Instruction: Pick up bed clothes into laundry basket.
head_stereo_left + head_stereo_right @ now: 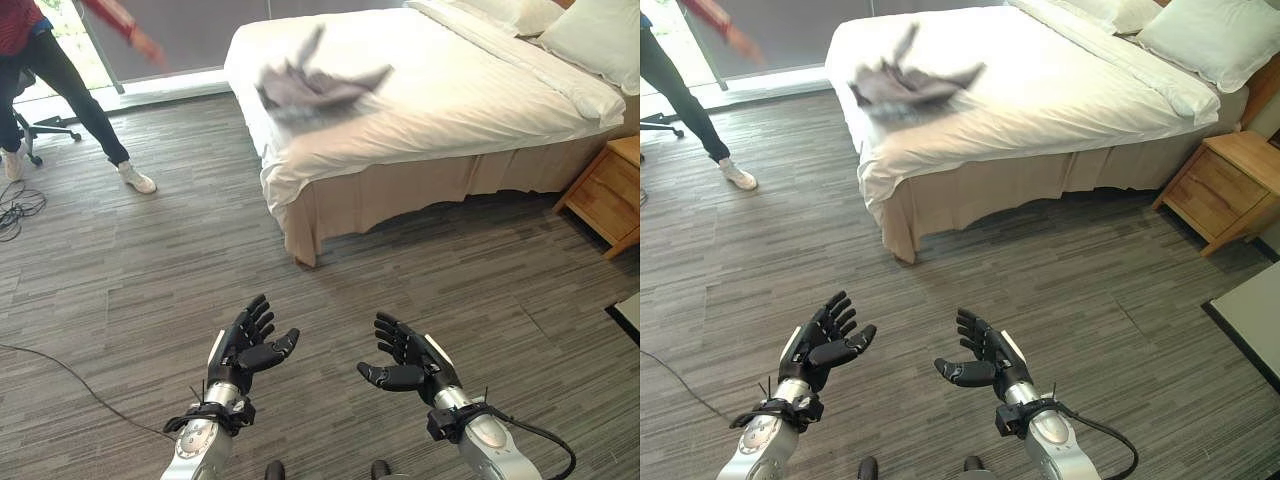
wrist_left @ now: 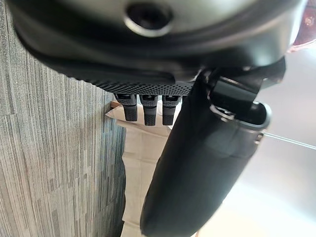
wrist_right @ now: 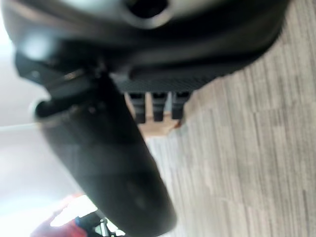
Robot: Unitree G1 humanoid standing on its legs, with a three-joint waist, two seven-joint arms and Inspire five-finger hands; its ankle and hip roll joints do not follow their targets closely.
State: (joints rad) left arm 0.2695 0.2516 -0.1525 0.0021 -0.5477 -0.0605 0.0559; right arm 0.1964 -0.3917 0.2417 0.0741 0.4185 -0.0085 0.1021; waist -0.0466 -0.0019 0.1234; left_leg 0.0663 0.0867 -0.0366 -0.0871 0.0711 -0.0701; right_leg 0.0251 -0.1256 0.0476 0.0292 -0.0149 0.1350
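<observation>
From my head views I am holding my left hand (image 1: 248,345) and right hand (image 1: 405,362) low, fingers spread and empty, palms facing, while the grey clothes (image 1: 315,85) are blurred in mid-air over the white bed (image 1: 470,95) well beyond my fingertips, a person (image 1: 60,75) standing farther left, and each wrist view is showing straight fingers (image 2: 144,108) over grey plank floor (image 3: 256,148).

Bed (image 1: 480,110), white sheet, on grey wood-plank floor (image 1: 200,260). Grey garment (image 1: 315,85) near its foot end; white pillows (image 1: 590,35) at head.
</observation>
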